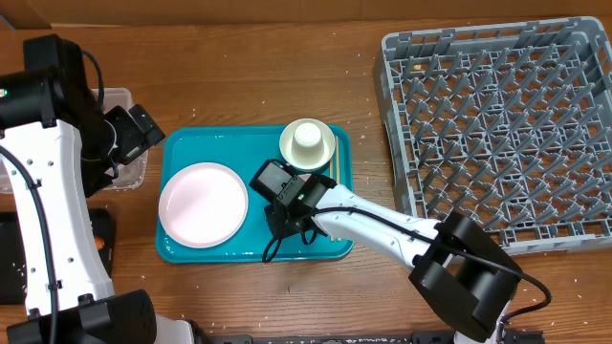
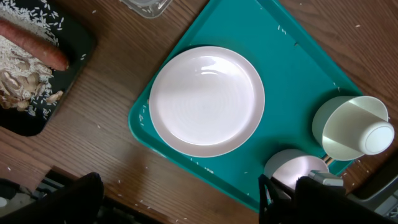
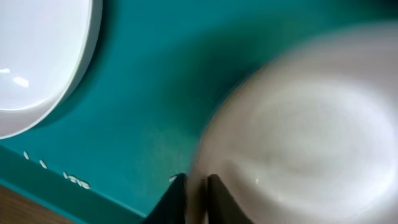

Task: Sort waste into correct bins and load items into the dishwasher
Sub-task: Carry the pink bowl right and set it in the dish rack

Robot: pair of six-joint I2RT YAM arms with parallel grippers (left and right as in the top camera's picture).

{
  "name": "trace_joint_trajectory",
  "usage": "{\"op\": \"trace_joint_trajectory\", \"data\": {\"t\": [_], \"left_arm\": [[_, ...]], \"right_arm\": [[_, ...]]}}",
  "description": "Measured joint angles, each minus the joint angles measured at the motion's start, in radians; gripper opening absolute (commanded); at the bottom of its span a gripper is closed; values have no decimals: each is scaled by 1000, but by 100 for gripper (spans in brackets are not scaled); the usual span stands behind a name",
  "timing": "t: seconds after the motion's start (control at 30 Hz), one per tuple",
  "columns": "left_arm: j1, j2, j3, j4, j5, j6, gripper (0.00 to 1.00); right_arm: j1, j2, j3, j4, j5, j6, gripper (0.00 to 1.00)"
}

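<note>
My right gripper (image 3: 198, 196) is shut on the rim of a small white dish (image 3: 305, 124) that sits on the teal tray (image 1: 182, 143). In the overhead view the gripper (image 1: 284, 205) hides that dish. The same dish (image 2: 298, 169) shows in the left wrist view. The large white plate (image 1: 203, 204) lies on the tray's left half. A white cup (image 1: 307, 137) stands upside down on another small dish (image 1: 290, 149). Chopsticks (image 1: 335, 161) lie at the tray's right edge. My left gripper (image 2: 180, 205) is open and empty, above the clear tub left of the tray.
The grey dish rack (image 1: 497, 124) stands at the right and holds nothing. The black tray (image 2: 81, 46) holds a carrot (image 2: 34, 45) and rice scraps (image 2: 25, 78). The clear tub (image 1: 122, 94) stands under my left arm. Rice grains are scattered on the table.
</note>
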Motion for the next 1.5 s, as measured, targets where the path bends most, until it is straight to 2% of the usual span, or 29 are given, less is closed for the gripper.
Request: {"op": "trace_joint_trajectory", "data": {"t": [0.33, 0.53, 0.77, 0.83, 0.93, 1.03, 1.07, 1.17, 1.27, 1.37, 1.5], "left_arm": [[0, 0, 0, 0, 0, 0, 100], [0, 0, 0, 0, 0, 0, 100], [0, 0, 0, 0, 0, 0, 100], [0, 0, 0, 0, 0, 0, 100], [0, 0, 0, 0, 0, 0, 100], [0, 0, 0, 0, 0, 0, 100], [0, 0, 0, 0, 0, 0, 100], [0, 0, 0, 0, 0, 0, 100], [0, 0, 0, 1, 0, 0, 100], [0, 0, 0, 0, 0, 0, 100], [0, 0, 0, 0, 0, 0, 100]], "right_arm": [[4, -1, 71, -99, 14, -5, 4], [4, -29, 147, -159, -45, -4, 4], [-45, -241, 203, -235, -70, -4, 4], [-110, -320, 210, -252, -71, -16, 4], [-332, -454, 228, -274, -101, -55, 4], [-610, -511, 232, -267, -225, -140, 4], [-749, -513, 232, -256, -320, -200, 4], [-958, -475, 232, -240, -562, -317, 4], [-1104, -397, 232, -209, -752, -387, 4], [-1200, -268, 232, -154, -963, -440, 4], [-1235, -116, 231, -71, -1157, -466, 4]]}}
